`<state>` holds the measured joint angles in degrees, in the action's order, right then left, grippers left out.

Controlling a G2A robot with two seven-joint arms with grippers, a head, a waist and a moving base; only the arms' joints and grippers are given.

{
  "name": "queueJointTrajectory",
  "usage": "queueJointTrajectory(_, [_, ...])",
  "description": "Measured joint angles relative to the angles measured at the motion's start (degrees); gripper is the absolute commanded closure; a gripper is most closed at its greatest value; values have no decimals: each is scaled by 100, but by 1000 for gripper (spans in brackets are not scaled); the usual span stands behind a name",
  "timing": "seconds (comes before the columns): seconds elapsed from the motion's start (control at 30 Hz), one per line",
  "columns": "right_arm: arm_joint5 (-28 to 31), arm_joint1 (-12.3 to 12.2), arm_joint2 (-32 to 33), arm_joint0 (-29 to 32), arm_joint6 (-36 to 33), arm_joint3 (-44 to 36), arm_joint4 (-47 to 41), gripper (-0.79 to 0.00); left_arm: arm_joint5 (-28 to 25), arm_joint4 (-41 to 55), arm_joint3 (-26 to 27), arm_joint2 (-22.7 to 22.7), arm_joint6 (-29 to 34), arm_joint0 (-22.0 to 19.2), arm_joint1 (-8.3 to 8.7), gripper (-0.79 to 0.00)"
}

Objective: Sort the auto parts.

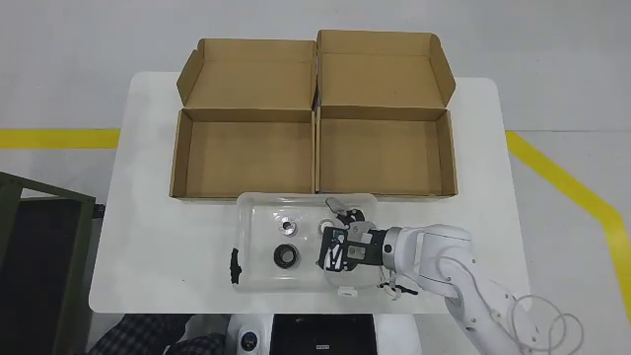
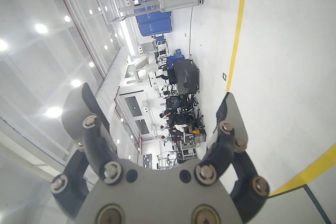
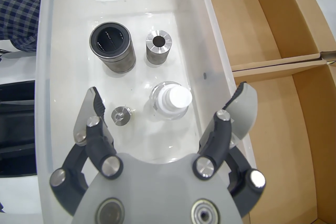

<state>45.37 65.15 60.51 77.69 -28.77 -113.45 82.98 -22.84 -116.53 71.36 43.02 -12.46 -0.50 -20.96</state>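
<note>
While the top view sets the bin [image 1: 256, 227] beside two boxes [image 1: 246, 158], we see from the right wrist a bottle [image 3: 173, 101] just ahead of the wide-spread right hand [image 3: 168, 88]; left hand [image 2: 156, 89] likewise spread.

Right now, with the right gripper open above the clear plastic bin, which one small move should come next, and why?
Probably close the right gripper: its open fingers frame the white-capped clear plastic part at a slant, all four parts sit in the clear plastic bin, and both brown cardboard boxes stand open.
</note>
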Motion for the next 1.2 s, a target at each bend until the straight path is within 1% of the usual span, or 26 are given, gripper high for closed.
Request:
queueJointTrajectory(0.07, [-17, -5, 0, -9, 7, 28, 4, -680, 0, 0, 0, 0, 0, 0, 0, -785])
queueJointTrajectory(0.1, [-27, -8, -3, -16, 11, 43, 5, -616, 0, 0, 0, 0, 0, 0, 0, -785])
queueJointTrajectory(0.2, [-44, -13, -18, -40, 9, 92, -9, -643, 0, 0, 0, 0, 0, 0, 0, -785])
queueJointTrajectory(0.27, [-61, -14, -28, -63, -1, 129, -29, -683, 0, 0, 0, 0, 0, 0, 0, -785])
queueJointTrajectory(0.33, [-97, -15, -39, -93, -17, 173, -51, -659, 0, 0, 0, 0, 0, 0, 0, -785])
queueJointTrajectory(0.37, [-113, -15, -44, -106, -21, 191, -58, -570, 0, 0, 0, 0, 0, 0, 0, -785])
queueJointTrajectory(0.4, [-130, -15, -52, -124, -27, 217, -64, -456, 0, 0, 0, 0, 0, 0, 0, -785])
queueJointTrajectory(0.43, [-138, -15, -60, -137, -30, 237, -66, -394, 0, 0, 0, 0, 0, 0, 0, -785])
queueJointTrajectory(0.53, [-158, -16, -86, -174, -45, 289, -72, -372, 0, 0, 0, 0, 0, 0, 0, -785])
queueJointTrajectory(0.67, [-178, -20, -110, -216, -61, 344, -79, -311, 0, 0, 0, 0, 0, 0, 0, -785])
queueJointTrajectory(0.7, [-177, -22, -118, -228, -68, 360, -79, -268, 0, 0, 0, 0, 0, 0, 0, -785])
queueJointTrajectory(0.83, [-126, -30, -152, -261, -93, 390, -83, -40, 0, 0, 0, 0, 0, 0, 0, -785])
queueJointTrajectory(0.87, [-114, -31, -159, -266, -94, 395, -88, 0, 0, 0, 0, 0, 0, 0, 0, -785])
queueJointTrajectory(1.1, [-4, -74, -109, -163, 87, 116, -107, 0, 0, 0, 0, 0, 0, 0, 0, -785])
queueJointTrajectory(1.2, [106, -106, -14, -62, 283, -50, -242, 0, 0, 0, 0, 0, 0, 0, 0, -785])
